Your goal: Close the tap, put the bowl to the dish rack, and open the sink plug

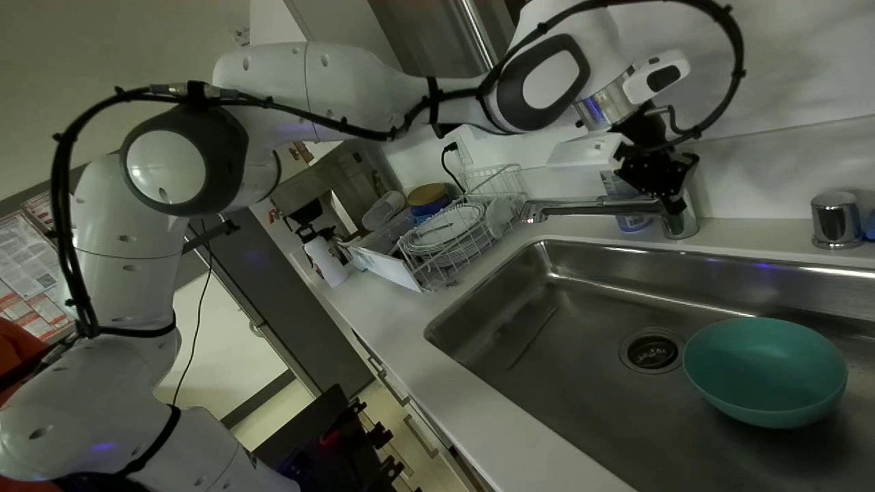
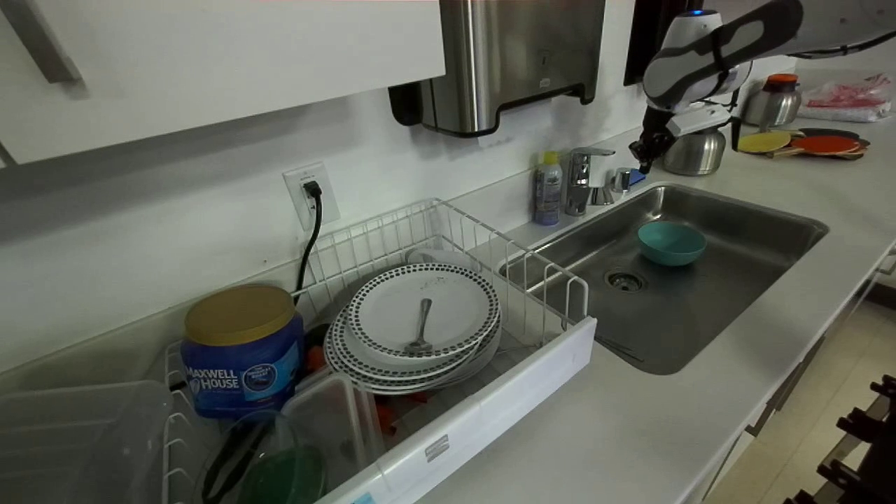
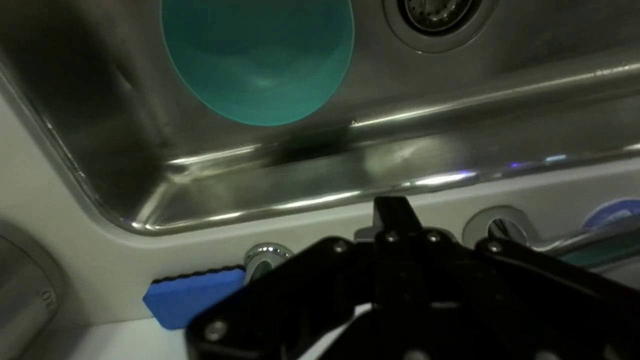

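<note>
"White countertop [image 1: 389, 321], steel sink [image 1: 595, 410]: where's the round teal-green bowl [image 1: 765, 372]?"

"Inside that sink, lower right in an exterior view, just beside the round dark metal plug [image 1: 653, 352]."

"The pale wire dish rack [image 2: 504, 239]?"

"Left of centre in an exterior view, white plates [image 2: 385, 308] in it."

"The black gripper [image 3: 395, 205]?"

"Closed, fingertips together, wrist view's lower centre, near the long-spouted chrome tap [image 1: 595, 207]."
</note>
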`<state>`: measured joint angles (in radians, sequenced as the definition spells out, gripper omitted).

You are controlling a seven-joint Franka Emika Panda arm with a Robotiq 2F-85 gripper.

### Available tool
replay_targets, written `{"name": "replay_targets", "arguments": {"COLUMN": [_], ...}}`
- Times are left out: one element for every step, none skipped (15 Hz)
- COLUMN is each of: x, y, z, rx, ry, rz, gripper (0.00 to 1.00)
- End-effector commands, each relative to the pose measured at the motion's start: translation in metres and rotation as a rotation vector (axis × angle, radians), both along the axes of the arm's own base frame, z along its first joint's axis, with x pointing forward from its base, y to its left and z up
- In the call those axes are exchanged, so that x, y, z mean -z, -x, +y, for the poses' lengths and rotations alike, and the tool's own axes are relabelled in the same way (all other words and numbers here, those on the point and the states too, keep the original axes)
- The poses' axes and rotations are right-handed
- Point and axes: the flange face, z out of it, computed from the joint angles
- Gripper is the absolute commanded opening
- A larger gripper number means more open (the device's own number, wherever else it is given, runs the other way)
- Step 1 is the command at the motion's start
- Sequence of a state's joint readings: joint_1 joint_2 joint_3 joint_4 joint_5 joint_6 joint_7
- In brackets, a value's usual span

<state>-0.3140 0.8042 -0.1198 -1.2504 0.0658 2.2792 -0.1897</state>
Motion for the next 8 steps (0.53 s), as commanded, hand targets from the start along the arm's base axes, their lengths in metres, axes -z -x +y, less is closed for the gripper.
{"name": "replay_targets", "arguments": {"x": [0.018,0.024,0.032,0.039,0.045,0.051,0.056,0.06], "y": [0.036,0.043,0.051,0.057,0.063,0.068,0.07,0.072], "z": [0.001,-0.002,-0.003,-0.004,-0.006,-0.007,-0.007,-0.006], "rx": [-0.116,-0.146,-0.18,-0.21,-0.235,-0.251,-0.267,-0.279], "ry": [0.006,0.015,0.02,0.027,0.028,0.028,0.021,0.016], "rz": [0.023,0.038,0.052,0.061,0.067,0.071,0.071,0.071], "gripper": [0.34,0.42,0.49,0.58,0.64,0.73,0.79,0.88]}}
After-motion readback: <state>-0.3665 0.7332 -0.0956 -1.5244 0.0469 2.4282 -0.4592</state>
